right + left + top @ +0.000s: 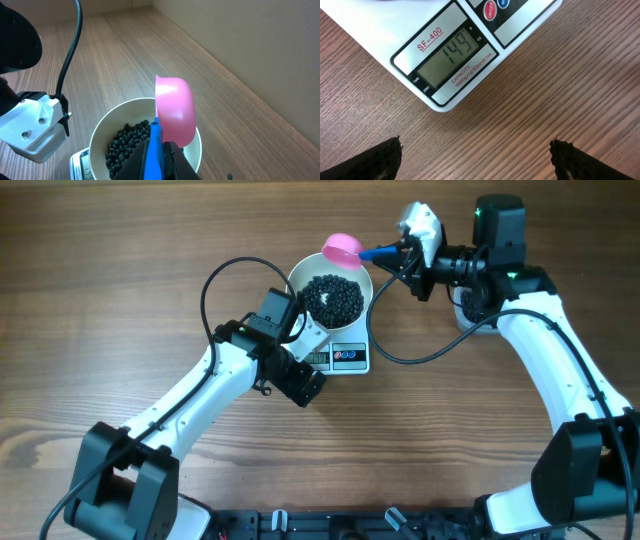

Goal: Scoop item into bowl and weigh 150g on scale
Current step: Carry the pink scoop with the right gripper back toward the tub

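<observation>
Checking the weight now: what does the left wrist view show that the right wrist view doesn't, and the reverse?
Left wrist only: the display of the scale, reading 149, and the open left hand.
Right wrist only: the right hand shut on the handle of the pink scoop, held at the rim of the bowl of beans.
Both: the wooden table and some part of the scale.

The surface (100, 280) is patterned with brown wood grain. The beans (333, 298) are coloured black, the bowl (112, 117) white. The scoop (175, 110) is coloured pink, its handle (156, 145) blue. The scale (395, 30) is coloured white, its grey display (451, 57) lettered in red.
</observation>
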### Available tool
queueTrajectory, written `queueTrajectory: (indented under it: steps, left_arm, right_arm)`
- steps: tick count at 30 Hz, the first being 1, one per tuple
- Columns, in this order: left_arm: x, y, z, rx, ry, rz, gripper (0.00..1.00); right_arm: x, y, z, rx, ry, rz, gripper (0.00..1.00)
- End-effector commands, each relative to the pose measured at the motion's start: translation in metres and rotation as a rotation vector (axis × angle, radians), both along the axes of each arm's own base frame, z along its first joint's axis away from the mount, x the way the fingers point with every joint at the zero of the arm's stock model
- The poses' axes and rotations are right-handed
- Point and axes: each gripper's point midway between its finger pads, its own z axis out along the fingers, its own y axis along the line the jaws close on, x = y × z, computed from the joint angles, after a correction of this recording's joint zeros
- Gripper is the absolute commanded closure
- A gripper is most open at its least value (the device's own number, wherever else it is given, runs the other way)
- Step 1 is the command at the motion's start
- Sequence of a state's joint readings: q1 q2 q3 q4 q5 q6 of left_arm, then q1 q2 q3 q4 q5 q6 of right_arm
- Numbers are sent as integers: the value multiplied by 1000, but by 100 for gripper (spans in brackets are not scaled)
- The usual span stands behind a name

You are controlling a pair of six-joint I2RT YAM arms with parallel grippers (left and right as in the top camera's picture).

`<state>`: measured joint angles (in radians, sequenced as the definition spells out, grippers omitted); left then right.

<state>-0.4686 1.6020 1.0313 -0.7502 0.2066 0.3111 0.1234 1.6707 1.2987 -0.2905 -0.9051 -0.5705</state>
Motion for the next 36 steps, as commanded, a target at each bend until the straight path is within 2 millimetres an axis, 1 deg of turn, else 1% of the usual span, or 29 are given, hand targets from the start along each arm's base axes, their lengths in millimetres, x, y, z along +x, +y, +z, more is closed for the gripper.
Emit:
queueTrajectory:
  steps: [1,13,18,19,20,21,22,23,24,25,26,27,28,29,30,31,32,34,36]
  left_arm:
    - [-1,-1,2,-12,-3,-1,0]
    - [-1,-1,2,-12,-3,-1,0]
    - [-1,-1,2,-12,-3,-1,0]
    - [-1,-1,2,-12,-3,-1,0]
    - [-1,-1,2,-12,-3,-1,0]
    - [-1,-1,2,-12,-3,-1,0]
    - [-1,-1,2,-12,-3,-1,0]
    - [-1,-1,2,-12,-3,-1,0]
    - [-1,-1,2,-12,-3,-1,0]
    - [-1,-1,2,-12,-3,-1,0]
    - [-1,-1,2,-12,-3,-1,0]
    - [-1,-1,2,-12,-3,-1,0]
    - [-1,-1,2,-12,-3,-1,0]
    - [-1,-1,2,-12,-3,-1,0]
    - [-1,-1,2,-12,-3,-1,0]
    - [-1,-1,2,-12,-3,-1,0]
    - [-1,-1,2,-12,-3,-1,0]
    - [-1,-1,2,-12,-3,-1,0]
    - [-1,-1,2,-12,-3,-1,0]
  right_arm:
    - [0,1,10,4,-30,6,95]
    - [3,-1,8,-9,-35,-12,96]
    - [7,-4,7,-24,-45,-34,96]
    - [10,-6,6,-34,-48,-48,96]
    - [17,-11,6,-54,-61,-87,96]
    - [22,-16,9,-43,-66,-115,96]
    - [30,-22,18,1,-52,-159,96]
    - [38,-32,30,73,-15,-218,96]
    - [47,-50,46,196,63,-295,96]
    - [51,-70,55,296,156,-358,96]
    - [54,-92,59,379,257,-430,96]
    - [56,-110,58,442,342,-492,96]
    - [59,-138,54,538,477,-595,96]
    - [57,-168,46,634,622,-699,96]
    - [47,-196,37,686,722,-754,96]
    - [41,-208,32,704,767,-779,96]
    - [33,-229,21,733,834,-845,96]
    - [16,-260,1,770,944,-962,96]
    - [5,-285,-16,754,967,-1080,96]
